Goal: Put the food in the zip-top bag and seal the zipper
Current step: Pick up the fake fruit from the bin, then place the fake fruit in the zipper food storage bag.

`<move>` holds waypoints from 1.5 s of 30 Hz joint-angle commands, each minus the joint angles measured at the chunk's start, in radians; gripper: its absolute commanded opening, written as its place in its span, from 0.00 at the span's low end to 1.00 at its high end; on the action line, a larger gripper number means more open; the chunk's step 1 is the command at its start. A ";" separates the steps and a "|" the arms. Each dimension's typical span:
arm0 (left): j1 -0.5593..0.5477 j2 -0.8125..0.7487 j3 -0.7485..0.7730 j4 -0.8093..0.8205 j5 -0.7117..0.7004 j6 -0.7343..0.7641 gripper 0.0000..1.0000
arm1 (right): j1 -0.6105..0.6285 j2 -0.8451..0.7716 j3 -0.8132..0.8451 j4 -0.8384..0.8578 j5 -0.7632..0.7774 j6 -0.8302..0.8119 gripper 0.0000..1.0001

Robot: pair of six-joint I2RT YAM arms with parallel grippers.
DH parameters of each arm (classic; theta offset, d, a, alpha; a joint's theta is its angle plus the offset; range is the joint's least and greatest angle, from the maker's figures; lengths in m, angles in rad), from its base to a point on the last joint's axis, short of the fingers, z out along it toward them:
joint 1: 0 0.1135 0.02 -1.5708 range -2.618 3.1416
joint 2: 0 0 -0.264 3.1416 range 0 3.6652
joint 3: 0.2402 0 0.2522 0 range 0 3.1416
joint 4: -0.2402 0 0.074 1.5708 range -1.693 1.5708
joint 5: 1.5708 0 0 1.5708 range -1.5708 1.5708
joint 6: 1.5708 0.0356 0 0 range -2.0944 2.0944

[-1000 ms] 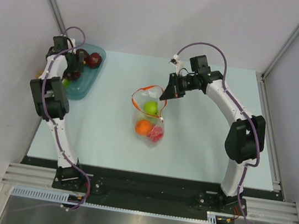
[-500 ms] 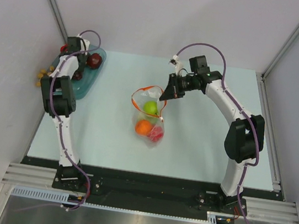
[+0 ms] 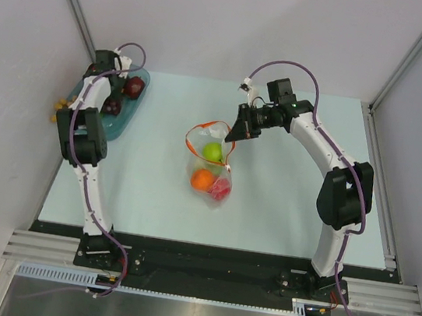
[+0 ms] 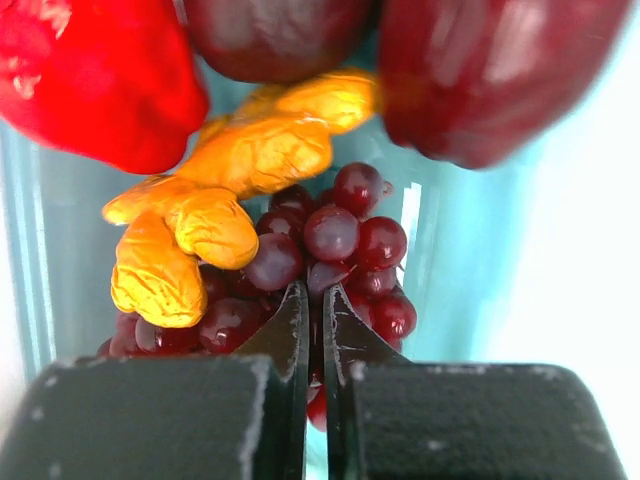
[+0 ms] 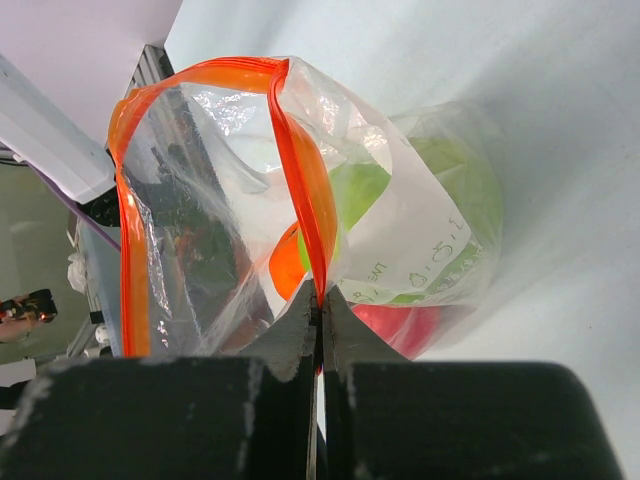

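The grape bunch (image 4: 340, 240) lies in the teal tray (image 4: 450, 250). My left gripper (image 4: 315, 290) is shut on it, with dark red showing in the thin slit between the tips; from above it sits over the tray (image 3: 109, 100). The zip-top bag (image 3: 210, 162) stands open mid-table, holding a green apple (image 3: 213, 151), an orange (image 3: 203, 178) and a red fruit (image 3: 221, 189). My right gripper (image 5: 320, 297) is shut on the zipper (image 5: 300, 170), holding the bag's mouth (image 5: 200, 200) up and open. From above, the right gripper (image 3: 235, 136) is at the bag's right rim.
The tray (image 3: 126, 119) at the back left also holds a dark red apple (image 3: 134, 86), a lumpy yellow-orange toy (image 4: 230, 180) and a bright red piece (image 4: 90, 80). Small yellow bits (image 3: 62, 102) lie off the table's left edge. Walls stand close on both sides.
The left arm swung to the right over the tray and its gripper went from open to shut on the grapes. The right gripper and the bag stayed still.
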 commanded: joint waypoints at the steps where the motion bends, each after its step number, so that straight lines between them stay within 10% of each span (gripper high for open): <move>1: -0.010 -0.101 -0.002 -0.098 0.153 0.017 0.00 | -0.002 -0.031 0.000 0.025 0.002 -0.016 0.00; 18: -0.005 -0.322 -0.018 -0.110 0.259 -0.110 0.00 | 0.009 -0.045 -0.003 0.022 0.004 -0.029 0.00; 27: -0.036 -0.486 0.027 -0.156 0.574 -0.219 0.00 | 0.010 -0.054 -0.007 0.016 -0.022 -0.039 0.00; 36: -0.212 -0.661 0.028 -0.159 1.012 -0.350 0.00 | 0.010 -0.076 -0.024 0.003 -0.090 -0.102 0.00; 45: -0.435 -0.767 -0.096 0.040 1.144 -0.607 0.00 | 0.013 -0.117 -0.046 -0.003 -0.088 -0.115 0.00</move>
